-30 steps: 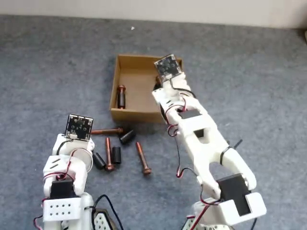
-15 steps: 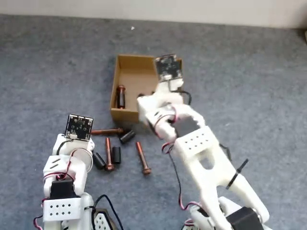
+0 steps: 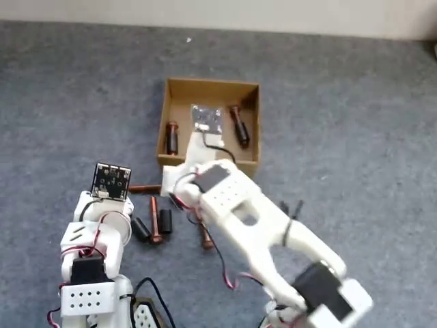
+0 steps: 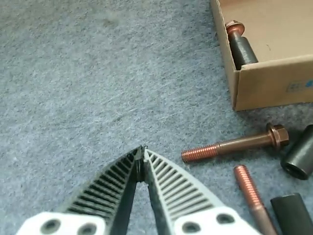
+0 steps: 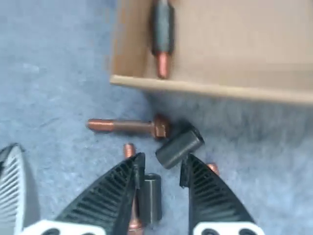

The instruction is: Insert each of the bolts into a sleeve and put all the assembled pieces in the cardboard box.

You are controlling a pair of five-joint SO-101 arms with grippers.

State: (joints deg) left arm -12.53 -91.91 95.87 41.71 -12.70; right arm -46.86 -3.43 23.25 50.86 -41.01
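Note:
The cardboard box (image 3: 251,119) holds two bolts in sleeves, one by its left wall (image 3: 172,137) and one on the right (image 3: 237,126). In front of it lie loose copper bolts (image 3: 155,219) and black sleeves (image 3: 165,221). My right arm (image 3: 225,195) stretches over them. In the right wrist view my right gripper (image 5: 161,164) is open just above a tilted sleeve (image 5: 180,145), with another sleeve (image 5: 149,198) between its fingers and a bolt (image 5: 127,126) beyond. My left gripper (image 4: 142,159) is shut and empty, low over the carpet left of a bolt (image 4: 234,144).
Grey carpet covers the whole floor. The box's front wall (image 5: 210,88) stands just past the loose parts. My left arm (image 3: 95,232) stays at the lower left, and its finger (image 5: 12,181) shows at the edge of the right wrist view.
My right arm swung from inside the box's right half to the left and down over the loose parts. A bolt in a sleeve now lies where the gripper was. The left arm has not moved.

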